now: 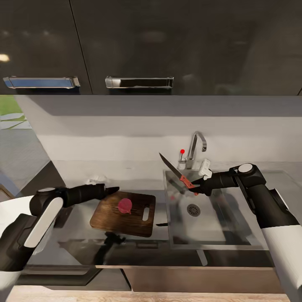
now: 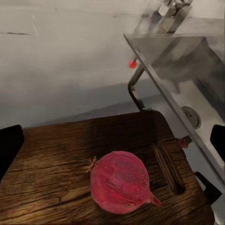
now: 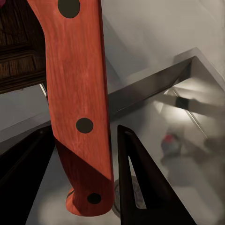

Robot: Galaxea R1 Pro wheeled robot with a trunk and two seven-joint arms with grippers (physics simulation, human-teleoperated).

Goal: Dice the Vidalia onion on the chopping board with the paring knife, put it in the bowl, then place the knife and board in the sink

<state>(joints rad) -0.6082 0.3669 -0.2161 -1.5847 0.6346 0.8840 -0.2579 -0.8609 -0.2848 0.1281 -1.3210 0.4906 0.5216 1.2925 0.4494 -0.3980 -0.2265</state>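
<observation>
The pinkish-red Vidalia onion (image 1: pixel 125 206) (image 2: pixel 121 182) lies whole on the dark wooden chopping board (image 1: pixel 110 217) (image 2: pixel 56 154), left of the sink (image 1: pixel 218 228). My left gripper (image 1: pixel 111 190) hovers at the board's far left corner, open, its dark fingers (image 2: pixel 10 145) spread wide. My right gripper (image 1: pixel 197 187) is shut on the red handle (image 3: pixel 79 108) of the paring knife (image 1: pixel 176 171), held above the sink with the blade pointing up and left. A bit of white (image 1: pixel 94 180) shows behind my left gripper; I cannot tell if it is the bowl.
The chrome tap (image 1: pixel 195 147) with a red dot stands behind the basin, with a small white object (image 1: pixel 205 167) beside it. The grey countertop (image 1: pixel 138 176) runs along a pale wall. Dark upper cabinets with metal handles (image 1: pixel 139 82) hang overhead.
</observation>
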